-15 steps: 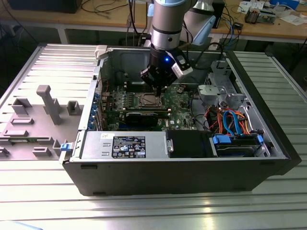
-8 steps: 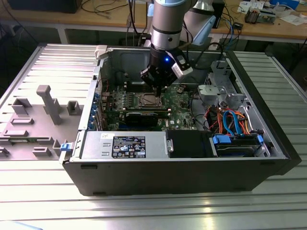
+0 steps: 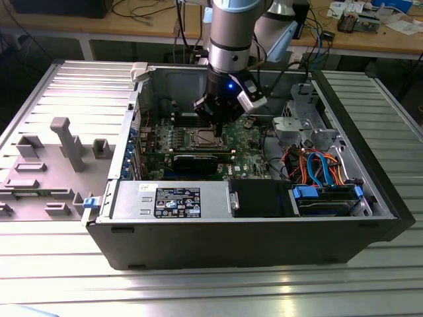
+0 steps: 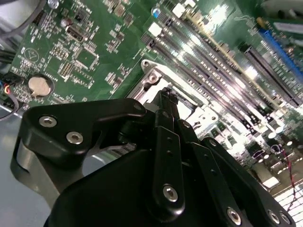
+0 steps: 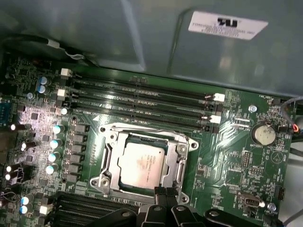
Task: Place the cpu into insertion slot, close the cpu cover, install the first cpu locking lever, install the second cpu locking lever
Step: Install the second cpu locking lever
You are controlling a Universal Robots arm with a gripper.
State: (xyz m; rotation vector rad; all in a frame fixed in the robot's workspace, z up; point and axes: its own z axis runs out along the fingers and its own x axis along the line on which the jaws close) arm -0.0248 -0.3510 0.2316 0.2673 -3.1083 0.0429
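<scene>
While the black gripper [image 5: 160, 193] hangs clenched, a silvery square cpu [image 5: 141, 163] sits in its socket.
Silver metal cover [image 5: 180, 163] frames it.

A silvery-grey square cpu [image 5: 141, 166] lies in the silver-rimmed insertion slot [image 5: 110, 158] at lower centre of the frame, framed by the thin metal cpu cover [image 5: 181, 163]. The black gripper [image 5: 161, 193] pokes in at the bottom edge, its tips at the cover's rim.

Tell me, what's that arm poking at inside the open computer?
A robot arm is working on the motherboard of an opened desktop case. Its gripper sits at the edge of the insertion slot. The cpu already lies in the slot, with the cpu cover closed around it.
</scene>
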